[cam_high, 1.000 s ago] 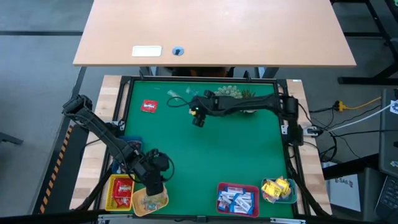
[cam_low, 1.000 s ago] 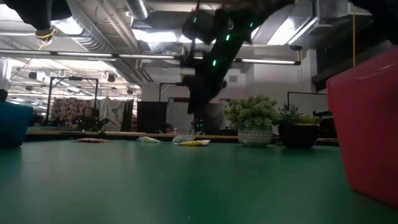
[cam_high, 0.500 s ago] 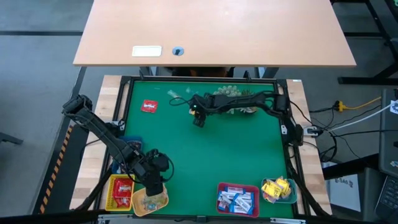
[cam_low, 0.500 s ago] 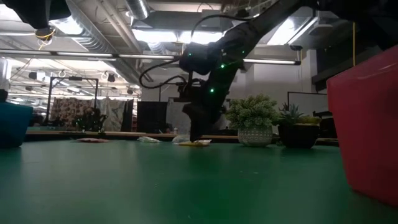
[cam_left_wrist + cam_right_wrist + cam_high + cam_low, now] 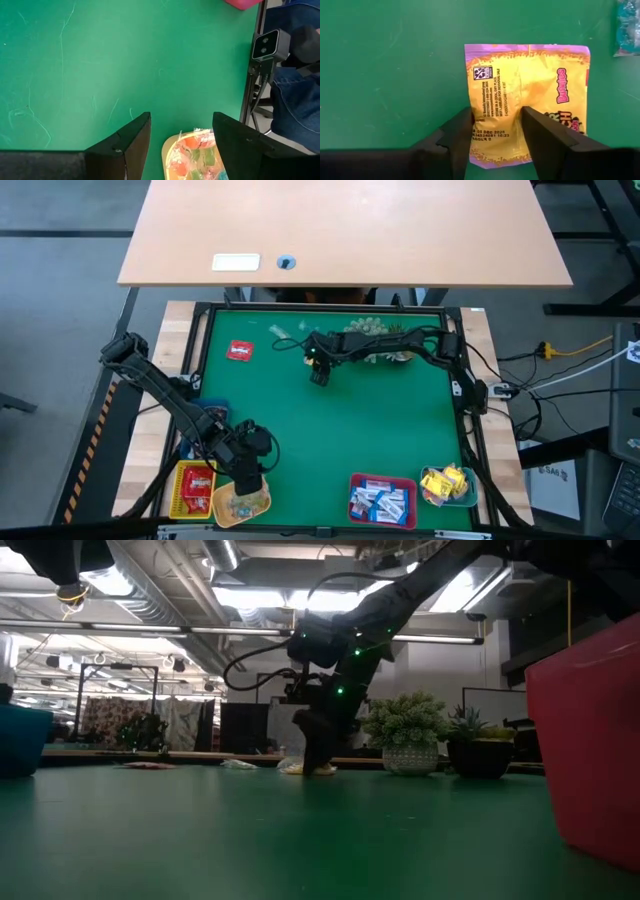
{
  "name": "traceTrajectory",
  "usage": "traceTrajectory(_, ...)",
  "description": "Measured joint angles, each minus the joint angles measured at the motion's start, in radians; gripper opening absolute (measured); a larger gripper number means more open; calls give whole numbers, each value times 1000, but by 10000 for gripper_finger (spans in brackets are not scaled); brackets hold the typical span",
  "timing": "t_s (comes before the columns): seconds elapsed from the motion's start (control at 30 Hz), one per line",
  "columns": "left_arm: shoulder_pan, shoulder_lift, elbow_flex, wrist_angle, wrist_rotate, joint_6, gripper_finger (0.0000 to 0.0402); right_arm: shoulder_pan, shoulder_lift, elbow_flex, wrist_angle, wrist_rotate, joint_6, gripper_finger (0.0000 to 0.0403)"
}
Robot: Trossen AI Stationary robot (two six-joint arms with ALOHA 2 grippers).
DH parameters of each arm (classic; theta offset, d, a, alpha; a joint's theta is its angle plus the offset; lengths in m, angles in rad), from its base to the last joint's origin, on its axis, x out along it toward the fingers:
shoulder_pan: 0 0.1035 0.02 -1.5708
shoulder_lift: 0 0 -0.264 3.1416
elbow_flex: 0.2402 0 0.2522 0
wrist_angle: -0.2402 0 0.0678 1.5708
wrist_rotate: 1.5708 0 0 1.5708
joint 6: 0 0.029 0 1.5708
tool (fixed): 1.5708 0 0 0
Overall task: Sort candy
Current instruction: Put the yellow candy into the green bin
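Table: green mat (image 5: 380, 430).
Right gripper (image 5: 496, 131): near the far edge, fingers partly open on both sides of a flat yellow candy packet (image 5: 525, 95), not squeezing.
Left gripper (image 5: 181, 131): half open, holding nothing, above a yellow tray (image 5: 172, 150) of clear-wrapped sweets (image 5: 197, 157) by the near left corner.

Right claw (image 5: 496, 135) lowered, fingers apart, left claw (image 5: 181, 142) open
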Motion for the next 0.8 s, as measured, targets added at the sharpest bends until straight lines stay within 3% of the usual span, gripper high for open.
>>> traceTrajectory(0.4,0,0,0,0,-1,0,200,2,1,-2,-6,-47,-2,45)
traceTrajectory(0.63,0,0,0,0,-1,0,200,13,7,85,-153,-119,-2,24)
traceTrajectory(0.8,0,0,0,0,-4,0,200,56,10,237,-360,-174,-8,22)
